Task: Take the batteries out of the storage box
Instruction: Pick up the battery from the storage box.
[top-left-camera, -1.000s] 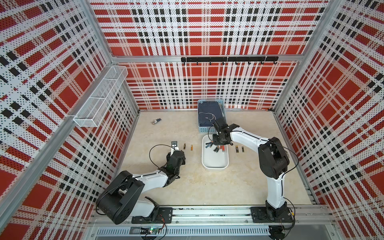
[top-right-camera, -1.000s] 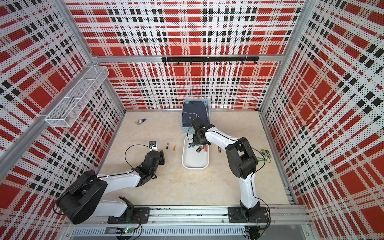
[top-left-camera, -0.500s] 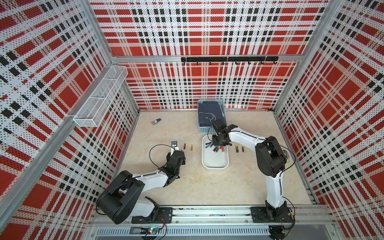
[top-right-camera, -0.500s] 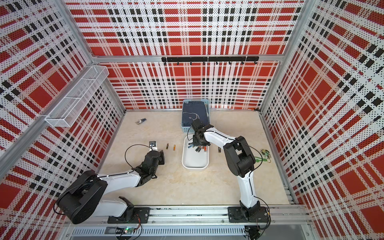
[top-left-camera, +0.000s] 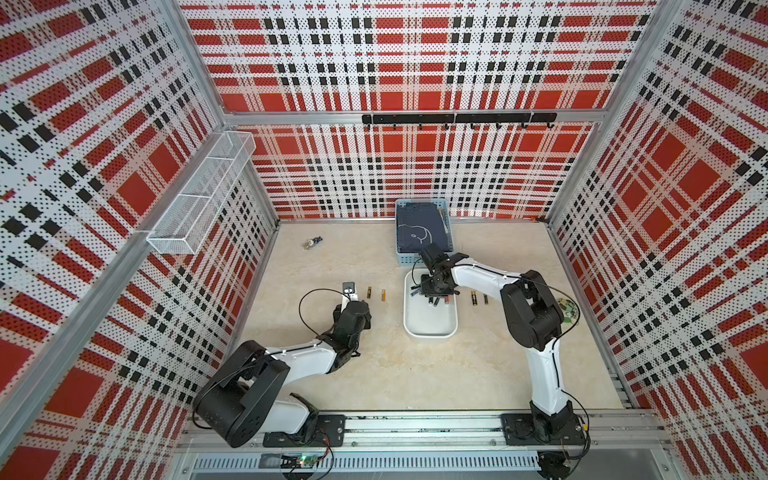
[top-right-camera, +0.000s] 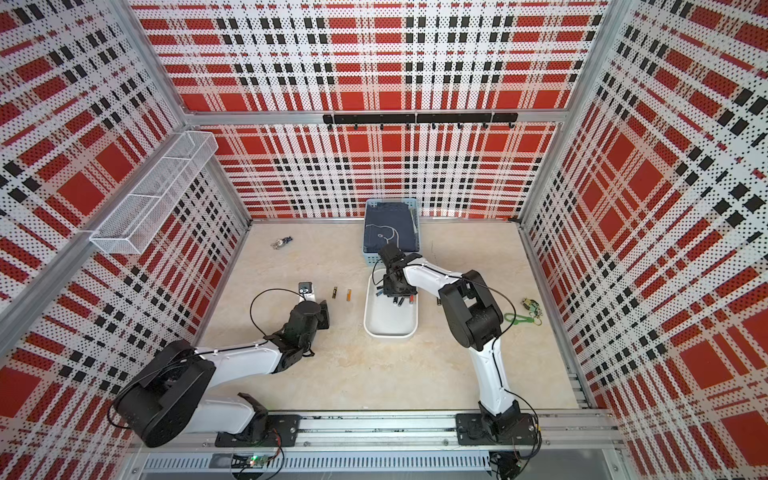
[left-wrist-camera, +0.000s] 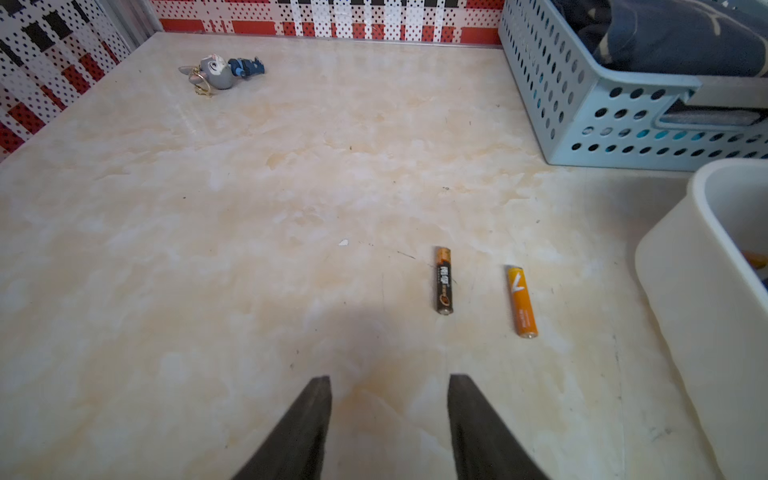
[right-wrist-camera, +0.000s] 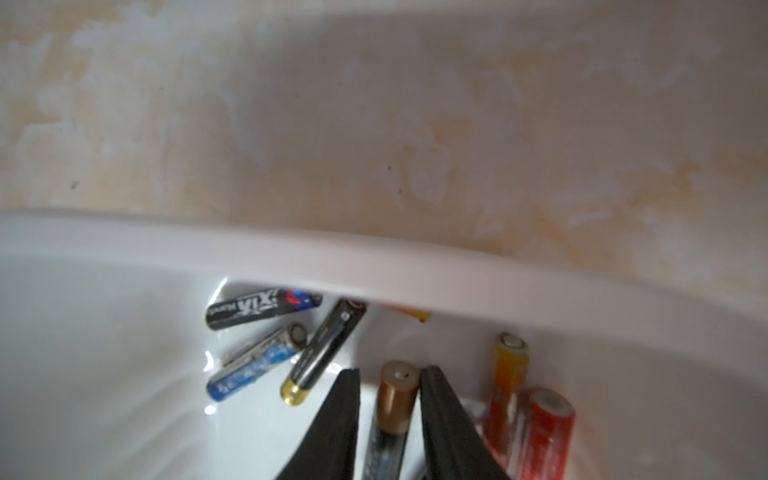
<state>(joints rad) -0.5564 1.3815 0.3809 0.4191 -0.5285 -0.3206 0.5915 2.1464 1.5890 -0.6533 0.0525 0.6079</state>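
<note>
R end effector (right-wrist-camera: 390, 369) sits inside the storage box (top-left-camera: 430, 328), at the box's end nearest the blue basket (top-left-camera: 422, 226), right over the batteries (top-left-camera: 434, 299) bunched there. The relation that matters: a copper-capped cell (right-wrist-camera: 395, 399) lies straight between its 2 fingers, with its long axis running along the fingers, not across them, and its cap pointing toward the box's rim (right-wrist-camera: 374, 257). The fingers stand narrowly parted, 1 each side of that cell. A sliver of gap shows, so I read this as straddling, not yet a firm pinch. Closing would squeeze across the cell's width, which is the good way; the lift then has to clear the rim. Neighbours are tight: 2 reddish cells (right-wrist-camera: 548, 428) sit just beside 1 finger and a black gold-ended cell (right-wrist-camera: 324, 349) lies angled just beside the other. Approx 7 cells show in the box. L end effector (left-wrist-camera: 390, 377) hangs over bare counter (left-wrist-camera: 208, 249) off the box's left side, fingers spread w/ nothing between. 2 cells (left-wrist-camera: 444, 280) already lie between it and the box. R arm is far nearer, so the pick looks like its job.
</note>
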